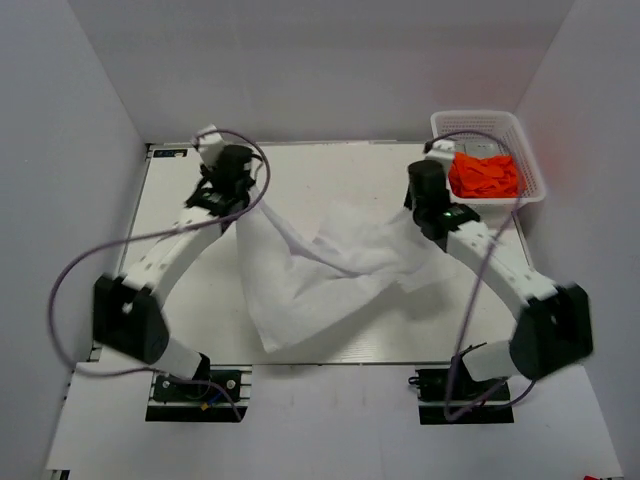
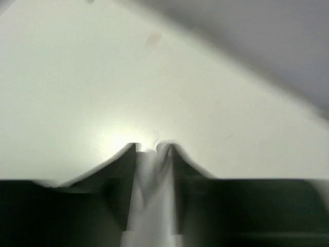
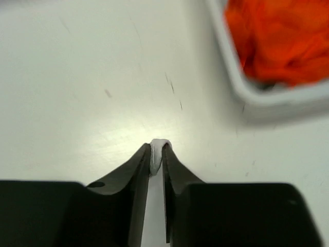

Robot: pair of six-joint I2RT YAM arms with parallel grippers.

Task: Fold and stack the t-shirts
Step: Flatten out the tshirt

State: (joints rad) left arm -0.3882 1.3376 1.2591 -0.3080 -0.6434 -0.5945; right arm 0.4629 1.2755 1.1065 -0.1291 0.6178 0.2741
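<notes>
The white t-shirt [image 1: 320, 275] hangs stretched between both grippers over the middle of the table, its lower part draped on the surface. My left gripper [image 1: 222, 192] is opening on one edge of it at the far left; the cloth [image 2: 150, 175] shows between its blurred jaws. My right gripper [image 1: 428, 205] is shut on another edge at the right; a fold of white cloth [image 3: 158, 152] sticks out between the jaws. The orange t-shirt [image 1: 484, 174] lies crumpled in the white basket [image 1: 470, 122] and also shows in the right wrist view [image 3: 277, 38].
The basket stands at the table's far right corner, close beside my right gripper; its rim [image 3: 267, 98] shows in the right wrist view. The white table [image 1: 340, 165] has walls behind and at both sides. Purple cables loop off both arms.
</notes>
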